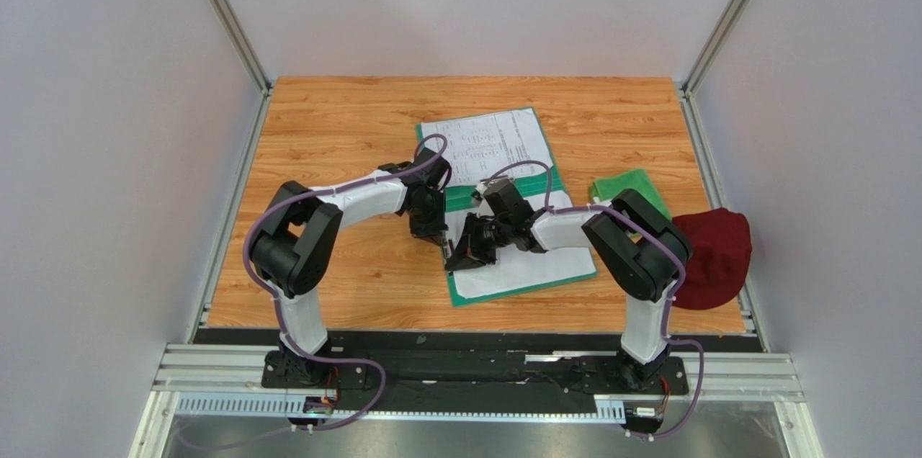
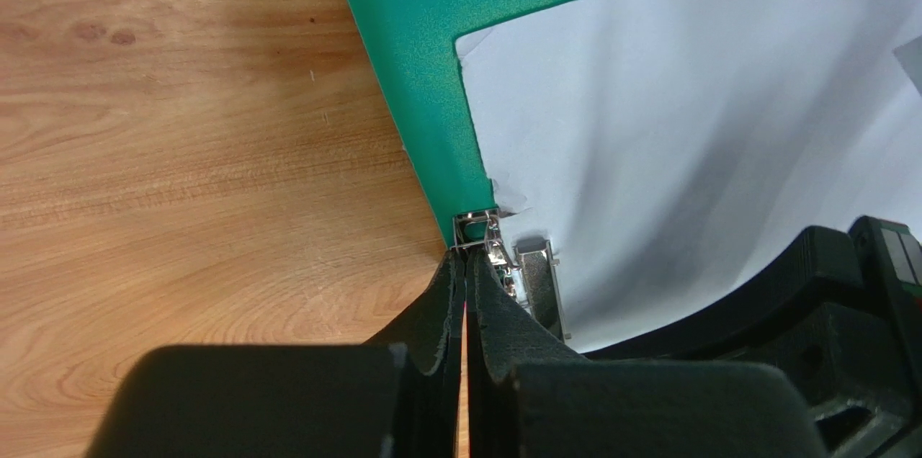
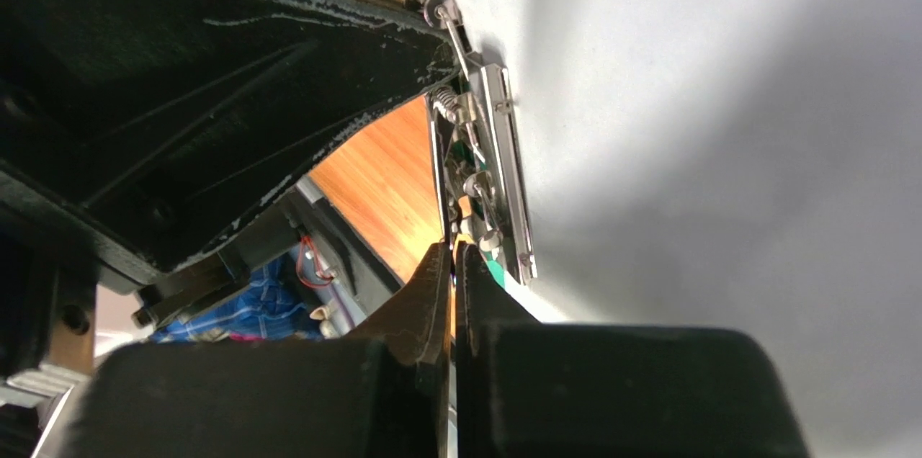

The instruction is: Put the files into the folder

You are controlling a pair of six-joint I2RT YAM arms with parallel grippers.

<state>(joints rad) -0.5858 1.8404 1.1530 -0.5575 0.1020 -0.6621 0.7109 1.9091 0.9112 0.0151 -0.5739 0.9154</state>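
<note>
1. Left claw (image 2: 468,264): pressed together, tips butted against the corner of the metal clip (image 2: 536,269) at the edge of the folder (image 2: 411,37); nothing plainly seen between them.
2. Right claw (image 3: 452,253): pressed together too, seemingly nipping the clip's thin wire lever from the opposite side.
3. Folder: lying open in the middle of the desk (image 1: 346,123), reaching from near the far edge towards the near edge, slightly right of centre.
4. Files (image 2: 693,102): on the folder already, a printed sheet on the far half, a blank white one on the near half, its corner crumpled just beside the clip.
5. Probably the clamping step: sheets in place, clip not yet seen to be holding them.
6. Work the lever slowly, one claw steadying the folder edge flat on the desk, the other moving the wire.
7. Tuck the white sheet's edge squarely under the bar before letting the spring go; avoid dragging paper sideways or creasing the bent corner more.
8. Mind the claw tips, so close as to risk knocking together.
</note>
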